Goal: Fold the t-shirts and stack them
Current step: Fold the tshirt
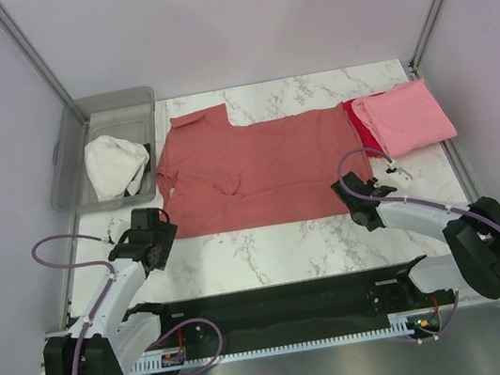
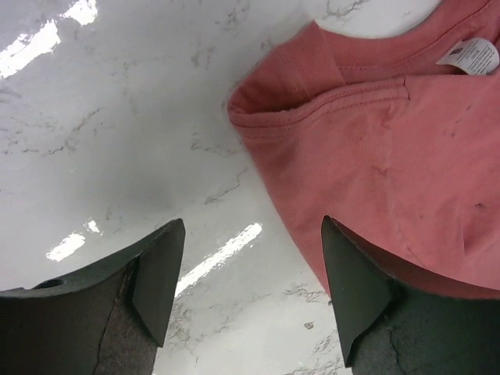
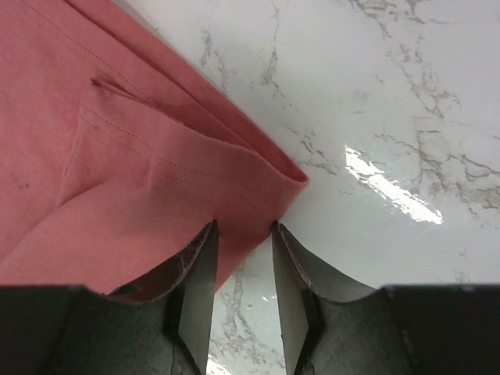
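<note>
A dusty salmon-red t-shirt point(image 1: 257, 169) lies spread flat across the middle of the marble table. A folded light pink t-shirt point(image 1: 407, 117) lies at the back right on top of a bright red t-shirt point(image 1: 360, 122), of which only an edge shows. My left gripper point(image 1: 151, 238) is wide open over bare marble at the salmon shirt's near left corner point(image 2: 375, 141); its right finger point(image 2: 355, 281) overlaps the hem. My right gripper point(image 1: 350, 193) is open with a narrow gap, its fingertips point(image 3: 205, 250) at the shirt's near right corner point(image 3: 156, 156). Marble shows between the jaws.
A clear plastic bin point(image 1: 73, 149) stands at the back left with a white cloth point(image 1: 116, 164) in it. A small white part of my left wrist shows by the gripper. Metal frame posts and pale walls close in both sides. Marble table point(image 1: 287, 239) in front of the shirt.
</note>
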You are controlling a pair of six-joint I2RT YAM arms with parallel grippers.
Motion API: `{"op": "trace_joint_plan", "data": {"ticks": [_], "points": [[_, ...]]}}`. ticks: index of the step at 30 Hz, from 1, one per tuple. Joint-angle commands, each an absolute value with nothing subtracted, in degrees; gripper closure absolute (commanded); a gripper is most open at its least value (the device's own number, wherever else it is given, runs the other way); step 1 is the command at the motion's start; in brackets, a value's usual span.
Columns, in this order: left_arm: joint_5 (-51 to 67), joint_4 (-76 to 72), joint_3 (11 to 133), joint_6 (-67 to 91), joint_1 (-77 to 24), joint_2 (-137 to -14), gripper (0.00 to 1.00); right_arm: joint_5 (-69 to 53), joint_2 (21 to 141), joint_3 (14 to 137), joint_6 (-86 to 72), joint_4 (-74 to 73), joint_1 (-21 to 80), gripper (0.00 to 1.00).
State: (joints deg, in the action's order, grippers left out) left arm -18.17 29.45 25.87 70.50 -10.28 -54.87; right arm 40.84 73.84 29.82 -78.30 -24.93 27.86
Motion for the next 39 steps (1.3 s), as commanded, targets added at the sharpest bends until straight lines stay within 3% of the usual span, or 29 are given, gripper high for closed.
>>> {"op": "trace_joint_plan", "data": {"ticks": [1,4,6,7,12,18,28,31,32,34,39], "points": [[-14.85,25.49,25.58,67.41,-7.82,-55.46,0.22,42.71,76.37,32.69,-80.59,-23.38,27.42,0.59],[-14.85,24.26,25.49,66.89,-7.65,-55.63,0.22,43.41,78.48,33.22,-81.38,-23.38,27.25,0.69],[-14.42,23.12,25.58,66.27,-7.65,-56.42,0.19,44.03,79.1,33.22,-81.56,-23.38,27.16,0.85],[-14.33,22.59,25.66,66.01,-7.65,-56.69,0.19,44.12,79.01,33.22,-81.39,-23.38,27.25,0.99],[-14.15,20.22,25.75,65.04,-7.47,-59.32,0.2,43.59,75.77,32.61,-78.75,-23.29,27.25,1.0],[-15.11,17.14,23.3,68.28,-7.38,-59.68,0.38,42.89,70.93,30.85,-77.17,-22.85,27.16,1.0],[-16.26,13.1,23.03,71.72,-6.68,-65.82,0.51,41.66,68.12,29.44,-76.64,-22.06,27.16,1.0],[-15.39,12.13,22.41,73.39,-6.59,-68.2,0.7,41.22,68.12,29.18,-76.64,-21.97,27.16,1.0],[-15.21,12.04,22.24,73.65,-6.5,-68.38,0.84,41.22,67.94,29.01,-76.64,-22.15,27.25,1.0],[-15.12,11.95,21.45,73.83,-6.24,-67.42,0.95,41.04,67.24,28.65,-76.64,-22.41,27.16,1.0],[-15.82,13.18,18.37,73.65,-6.24,-60.66,0.98,40.0,64.87,27.34,-77.61,-24.96,27.16,1.0]]}}
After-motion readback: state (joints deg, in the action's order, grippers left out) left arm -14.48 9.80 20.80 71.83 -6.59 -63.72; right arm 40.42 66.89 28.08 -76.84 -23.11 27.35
